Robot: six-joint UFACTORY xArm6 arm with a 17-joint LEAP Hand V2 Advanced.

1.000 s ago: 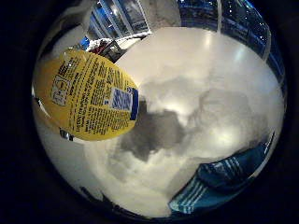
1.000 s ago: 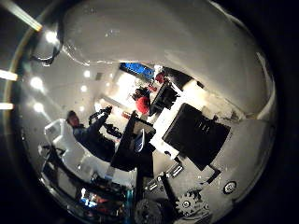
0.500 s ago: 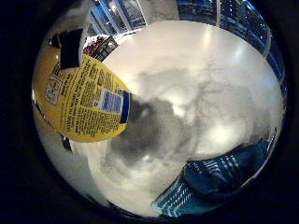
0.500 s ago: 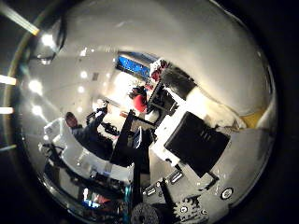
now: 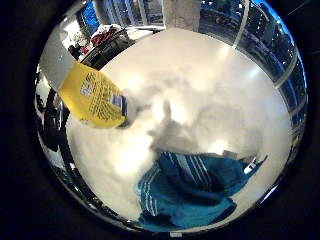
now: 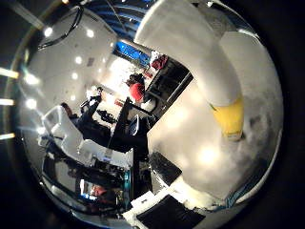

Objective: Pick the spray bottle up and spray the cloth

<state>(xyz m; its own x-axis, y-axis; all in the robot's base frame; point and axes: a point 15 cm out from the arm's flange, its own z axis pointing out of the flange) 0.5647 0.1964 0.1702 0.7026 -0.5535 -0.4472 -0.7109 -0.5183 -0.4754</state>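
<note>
The spray bottle (image 5: 95, 97) is white with a yellow label. Its base looks to rest on the white table (image 5: 210, 75), though the contact is not sharp. The thumb side view shows its white body and yellow lower end (image 6: 228, 117) standing off from the palm. A teal cloth with white stripes (image 5: 192, 192) lies crumpled on the table, a short way from the bottle. No part of my hand shows clearly, so its hold on the bottle cannot be judged.
Past the table edge are dark stands and equipment (image 6: 124, 129). Blue-lit windows (image 5: 270, 40) line the far side of the room. Bare table surface lies between the bottle and the cloth.
The bottle looks smaller and farther from the palm than a second ago, when its label filled much of the view. More of the cloth now shows as the camera has shifted.
</note>
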